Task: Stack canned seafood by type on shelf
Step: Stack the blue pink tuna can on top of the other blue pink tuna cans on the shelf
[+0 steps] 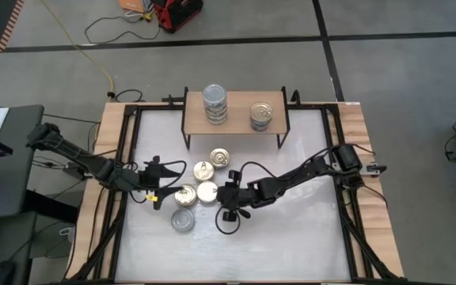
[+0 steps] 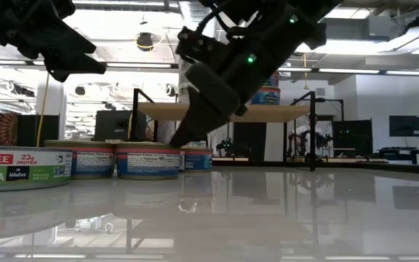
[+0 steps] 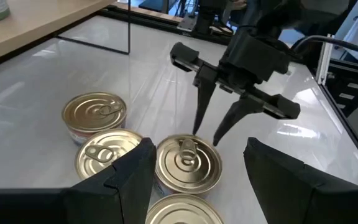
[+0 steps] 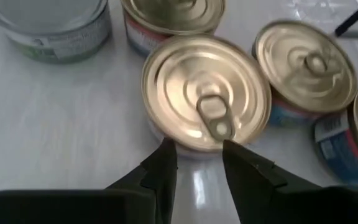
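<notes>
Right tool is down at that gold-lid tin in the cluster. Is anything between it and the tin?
Nothing visible. The right tool has its fingers slightly apart at the rim of the gold-lid tin, on its bare-table side. Neighbouring tins crowd its other sides, and the left tool waits, open, across the cluster.

The round gold-lidded metal tins (image 4: 207,93) are gleaming — smooth, ringed lids with shiny pull tabs — and their sides are wearing glossy printed paper labels. The large white tabletop (image 1: 291,229) is showing a glossy, mirror-like finish, reflecting the tins. The low light-wood shelf board (image 1: 236,119) is looking matt, standing on thin black metal legs. The right gripper's dark fingers (image 4: 166,168) are looking like matt plastic.
</notes>
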